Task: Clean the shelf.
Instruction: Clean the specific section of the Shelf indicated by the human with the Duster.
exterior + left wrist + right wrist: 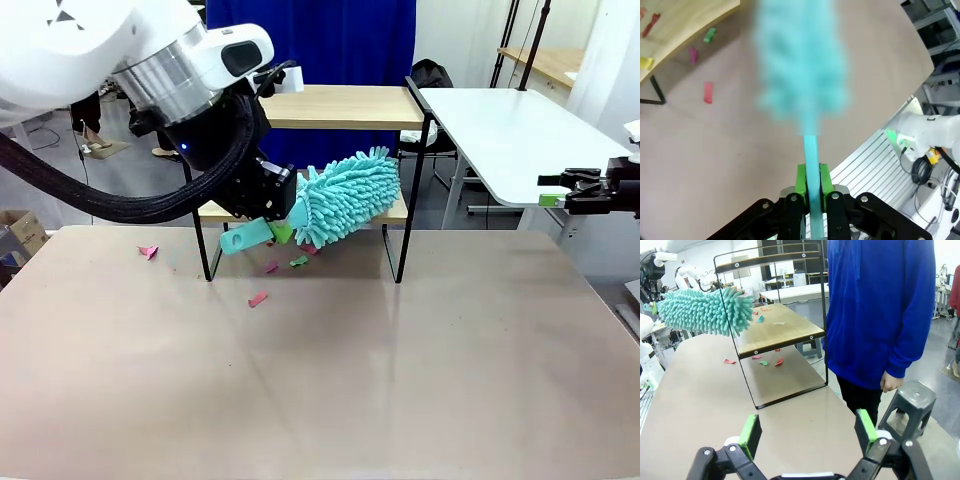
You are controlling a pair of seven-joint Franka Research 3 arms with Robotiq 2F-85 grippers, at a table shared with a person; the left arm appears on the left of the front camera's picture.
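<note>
The shelf (340, 105) stands at the table's far middle, two light wooden boards in a black frame. My left gripper (278, 231) is shut on the handle of a fluffy teal duster (345, 195), whose head lies at the lower board's front edge. In the left wrist view the green pads (801, 182) clamp the teal handle and the duster head (800, 60) is blurred. Small coloured paper scraps lie on the lower board (760, 318) and on the table (258, 298) before the shelf. My right gripper (560, 190) hangs open at the far right, its fingers (749, 432) spread wide with nothing between them.
A person in a blue top (880, 310) stands behind the shelf, next to a grey stool (912, 400). A white side table (510, 130) sits at the back right. More scraps lie at the left (148, 251) and under the shelf (765, 361).
</note>
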